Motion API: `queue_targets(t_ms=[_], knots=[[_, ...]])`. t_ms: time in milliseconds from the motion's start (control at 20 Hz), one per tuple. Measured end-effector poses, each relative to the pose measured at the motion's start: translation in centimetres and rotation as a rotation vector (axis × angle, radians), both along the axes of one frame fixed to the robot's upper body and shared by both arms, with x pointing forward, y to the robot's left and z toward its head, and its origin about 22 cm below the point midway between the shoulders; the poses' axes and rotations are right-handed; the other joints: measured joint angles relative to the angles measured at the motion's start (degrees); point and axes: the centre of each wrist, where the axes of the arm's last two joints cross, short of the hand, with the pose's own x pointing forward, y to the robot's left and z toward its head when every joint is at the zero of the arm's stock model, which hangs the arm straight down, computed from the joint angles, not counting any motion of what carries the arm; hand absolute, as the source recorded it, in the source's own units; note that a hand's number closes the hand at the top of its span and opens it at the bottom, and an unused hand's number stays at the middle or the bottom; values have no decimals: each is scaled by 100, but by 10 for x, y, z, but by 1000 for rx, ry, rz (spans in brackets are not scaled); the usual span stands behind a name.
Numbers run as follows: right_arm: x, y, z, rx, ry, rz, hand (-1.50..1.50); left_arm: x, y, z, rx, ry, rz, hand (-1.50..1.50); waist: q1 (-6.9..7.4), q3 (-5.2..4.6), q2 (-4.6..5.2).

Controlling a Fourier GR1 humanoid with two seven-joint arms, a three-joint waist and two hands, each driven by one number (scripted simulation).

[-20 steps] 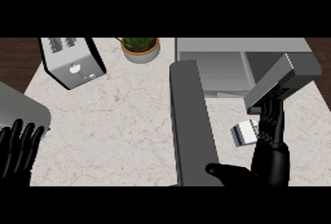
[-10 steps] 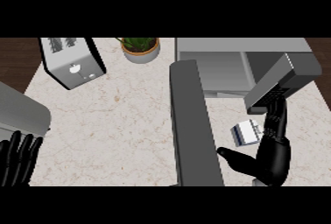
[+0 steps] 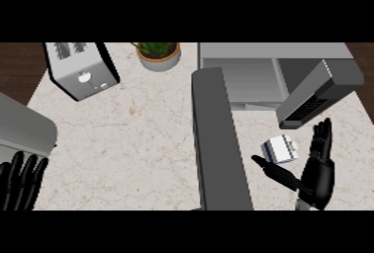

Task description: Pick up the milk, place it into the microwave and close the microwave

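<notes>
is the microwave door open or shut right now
Open. The microwave shows its grey inside, and its door swings out over the counter. The milk is outside, by the open right hand.

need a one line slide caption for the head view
Open right hand beside the milk on the counter, microwave door open, left hand resting at lower left.
</notes>
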Motion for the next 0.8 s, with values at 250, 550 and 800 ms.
queue_targets(t_ms=[250,550,800], knots=[[-7,-18,-22,-12,32,-4,-150,-8,-1,-4,-5,2,0,-150,2,0,-1],[-8,-35,-38,-12,78,20,-150,-7,-6,-9,-2,5,2,-150,1,1,0],[0,-43,-53,-7,118,26,-150,-8,-3,-6,-10,8,0,-150,7,1,3]])
